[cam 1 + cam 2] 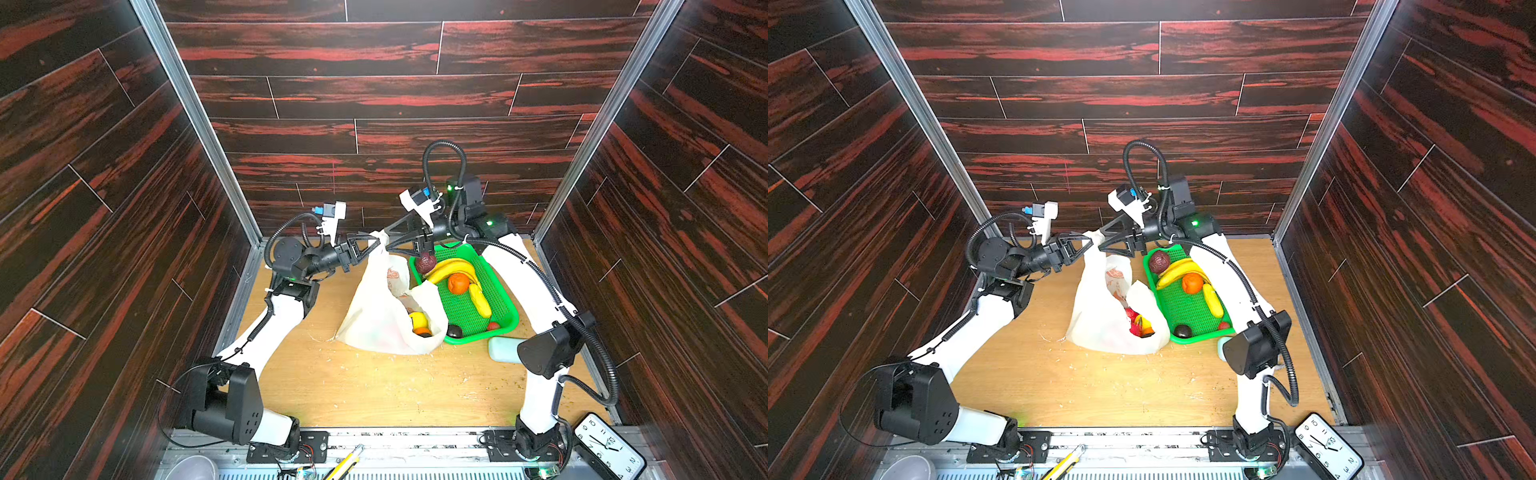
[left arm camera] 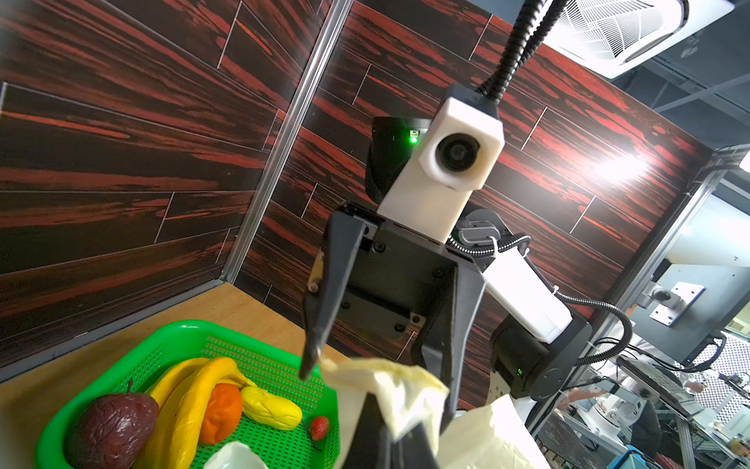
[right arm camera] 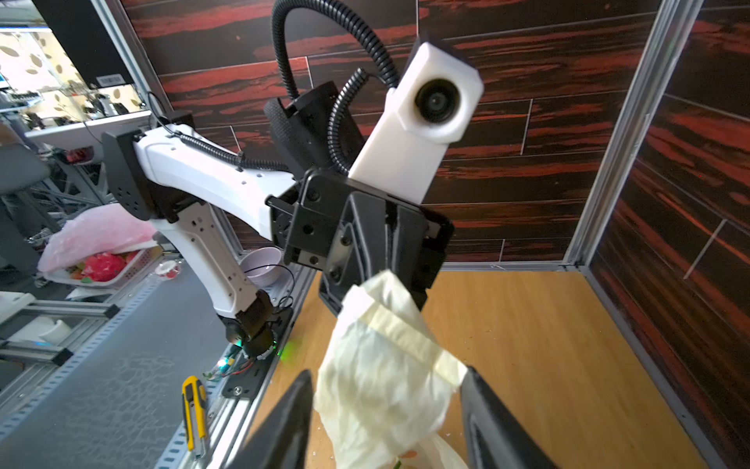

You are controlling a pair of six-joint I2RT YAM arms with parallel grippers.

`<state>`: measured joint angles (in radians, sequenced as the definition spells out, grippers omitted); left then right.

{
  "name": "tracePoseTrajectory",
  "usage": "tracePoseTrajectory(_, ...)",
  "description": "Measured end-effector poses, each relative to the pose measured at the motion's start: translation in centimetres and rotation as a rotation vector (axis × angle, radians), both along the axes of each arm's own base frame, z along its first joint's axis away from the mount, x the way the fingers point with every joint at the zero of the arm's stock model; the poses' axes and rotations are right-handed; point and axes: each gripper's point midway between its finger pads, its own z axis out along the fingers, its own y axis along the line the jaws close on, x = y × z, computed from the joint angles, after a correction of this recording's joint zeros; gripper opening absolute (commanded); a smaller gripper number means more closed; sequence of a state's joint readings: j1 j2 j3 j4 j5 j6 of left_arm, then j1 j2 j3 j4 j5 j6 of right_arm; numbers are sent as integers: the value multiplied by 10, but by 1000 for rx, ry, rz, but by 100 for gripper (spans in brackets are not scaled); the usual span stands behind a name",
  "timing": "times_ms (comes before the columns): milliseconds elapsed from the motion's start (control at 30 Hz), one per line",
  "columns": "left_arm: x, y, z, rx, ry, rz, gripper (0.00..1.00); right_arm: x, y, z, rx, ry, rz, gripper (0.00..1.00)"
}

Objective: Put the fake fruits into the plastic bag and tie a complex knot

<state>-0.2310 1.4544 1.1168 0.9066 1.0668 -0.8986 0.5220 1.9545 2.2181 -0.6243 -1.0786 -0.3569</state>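
Left gripper [image 3: 383, 280] pinches plastic bag [image 1: 374, 320]; right gripper [image 2: 373, 373] (2 fingers apart) straddles it.

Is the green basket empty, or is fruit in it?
Not empty: the green basket holds bananas, an orange, a strawberry and a wrinkled purple fruit.
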Motion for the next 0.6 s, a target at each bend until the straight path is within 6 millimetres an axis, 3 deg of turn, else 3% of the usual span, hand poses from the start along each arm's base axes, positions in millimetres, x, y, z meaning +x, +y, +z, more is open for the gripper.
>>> tracePoseTrajectory(167,0,-1,0,0,0,-2,0,0,1,-2,-7,6,7,30)
tracePoseTrajectory(333,0,-1,-2,8,-1,1,0,0,0,-5,-23,19,2,1)
tracePoseTrajectory(367,1,-1,-1,7,-4,7,2,1,-1,-7,-30,27,-5,0)
tracePoseTrajectory(467,3,0,-2,17,-9,29,15,3,-1,-8,-41,38,-21,0)
tracePoseTrajectory(600,2,5,-5,49,-22,94,40,7,-1,-12,-59,49,-46,0)
